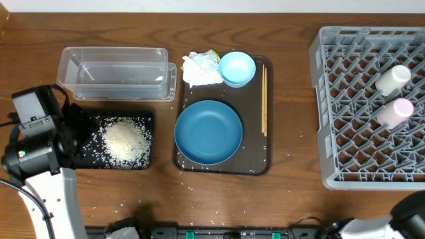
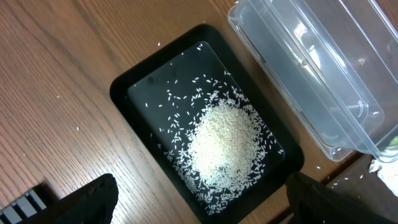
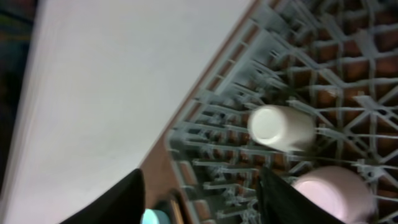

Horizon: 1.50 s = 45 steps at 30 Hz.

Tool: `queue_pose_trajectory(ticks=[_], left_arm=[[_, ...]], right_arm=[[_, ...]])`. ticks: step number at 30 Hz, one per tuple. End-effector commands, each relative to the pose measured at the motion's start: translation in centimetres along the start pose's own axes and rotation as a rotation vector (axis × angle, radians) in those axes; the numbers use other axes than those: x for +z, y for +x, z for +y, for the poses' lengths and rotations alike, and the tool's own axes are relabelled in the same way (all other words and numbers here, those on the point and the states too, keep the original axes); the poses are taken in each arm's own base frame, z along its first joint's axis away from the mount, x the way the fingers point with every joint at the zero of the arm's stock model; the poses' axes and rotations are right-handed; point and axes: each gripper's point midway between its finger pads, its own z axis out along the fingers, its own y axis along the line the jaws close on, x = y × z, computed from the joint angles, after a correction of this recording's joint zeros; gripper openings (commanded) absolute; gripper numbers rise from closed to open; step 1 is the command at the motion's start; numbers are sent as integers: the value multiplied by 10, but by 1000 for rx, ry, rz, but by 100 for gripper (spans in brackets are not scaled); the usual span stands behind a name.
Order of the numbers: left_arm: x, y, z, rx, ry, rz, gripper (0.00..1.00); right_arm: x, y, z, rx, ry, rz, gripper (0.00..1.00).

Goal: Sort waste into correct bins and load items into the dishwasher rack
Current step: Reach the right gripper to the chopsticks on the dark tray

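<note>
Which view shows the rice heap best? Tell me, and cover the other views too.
The left wrist view: the rice heap sits close and sharp, mid-frame, in the black tray. The overhead view shows it whole but small. The right wrist view does not show it.

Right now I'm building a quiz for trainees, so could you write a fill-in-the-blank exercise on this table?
1. The rice is heaped in the shallow tray coloured ___.
2. In the rack lie a white cup and a cup coloured ___.
3. The chopsticks lie on the serving tray coloured ___.
Missing words: black; pink; brown.
</note>
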Motion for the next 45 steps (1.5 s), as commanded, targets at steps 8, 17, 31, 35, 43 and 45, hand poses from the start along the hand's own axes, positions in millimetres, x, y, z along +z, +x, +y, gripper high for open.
queue_pose_trajectory(ticks=[8, 17, 31, 35, 43, 45], left_arm=[[-1, -3, 1, -3, -5, -8, 89], [-1, -3, 1, -3, -5, -8, 89], [-1, -3, 1, -3, -5, -8, 89], [-1, -3, 1, -3, -5, -8, 89], [-1, -3, 1, -3, -5, -8, 89], [-1, -3, 1, -3, -5, -8, 89]], right_arm=[[19, 128, 143, -438, -178, 240, 73], [96, 292, 149, -712, 141, 519, 99], [184, 435, 80, -820, 416, 743, 41], [199, 451, 56, -847, 474, 766, 40], [216, 468, 26, -849, 525, 814, 38], [218, 470, 24, -849, 528, 818, 38]])
